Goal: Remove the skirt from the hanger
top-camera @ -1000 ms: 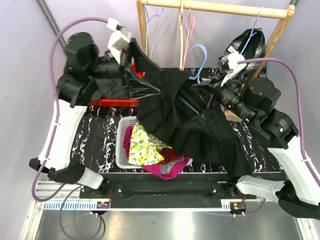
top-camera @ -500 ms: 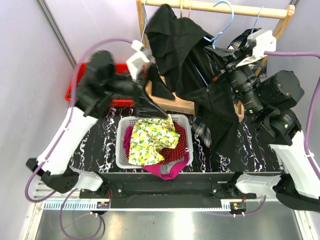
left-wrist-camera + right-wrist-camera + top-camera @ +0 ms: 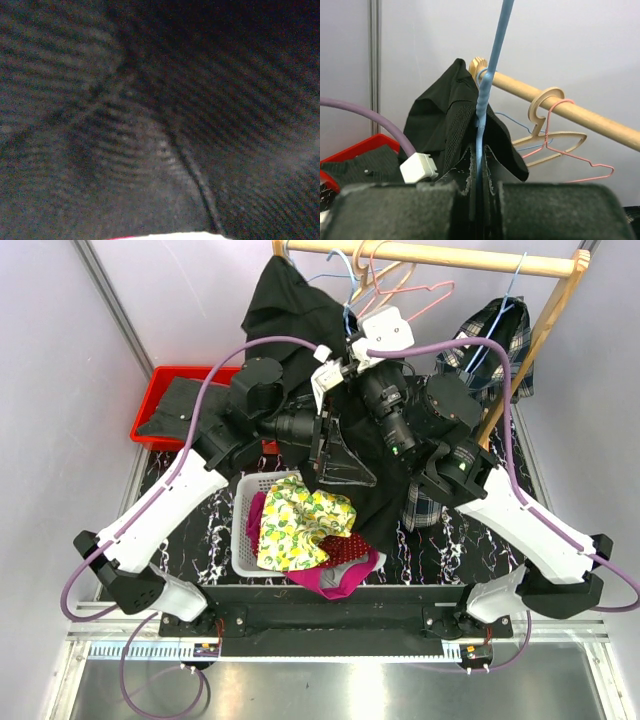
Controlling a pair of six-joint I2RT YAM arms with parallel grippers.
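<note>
The black skirt (image 3: 290,310) hangs on a blue hanger (image 3: 487,90) near the left end of the wooden rail and drapes down between the two arms. My right gripper (image 3: 481,200) is shut on the blue hanger's wire just below the skirt's waistband (image 3: 445,120); in the top view it sits at the top centre (image 3: 365,352). My left gripper (image 3: 345,462) is lower, pressed into the hanging skirt, and is open. Black fabric (image 3: 150,125) fills the left wrist view and hides the fingers there.
A white basket (image 3: 243,530) with yellow-print and magenta clothes sits below the skirt. A red tray (image 3: 150,405) with dark cloth is at the back left. The wooden rail (image 3: 450,255) holds beige and pink hangers (image 3: 410,295) and a plaid garment (image 3: 490,335).
The right arm has moved up and slightly left with the hanger, to the top centre. The left gripper has moved right to the centre, staying in the skirt.
</note>
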